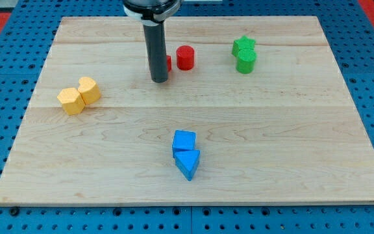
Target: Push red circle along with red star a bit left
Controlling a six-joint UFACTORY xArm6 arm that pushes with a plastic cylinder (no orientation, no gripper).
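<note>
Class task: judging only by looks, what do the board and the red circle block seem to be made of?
The pale rectangular wooden board looks like light wood with a matt finish: long grain lines and plank seams show. The small red circle block has even, opaque colour with no grain, so painted wood or plastic; the look leaves that open. My tip stands left of it.

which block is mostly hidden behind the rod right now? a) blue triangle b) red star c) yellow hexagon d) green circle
b: only a red sliver of the red star shows at the rod's right edge, just above my tip, with the red circle beside it in full view.
</note>
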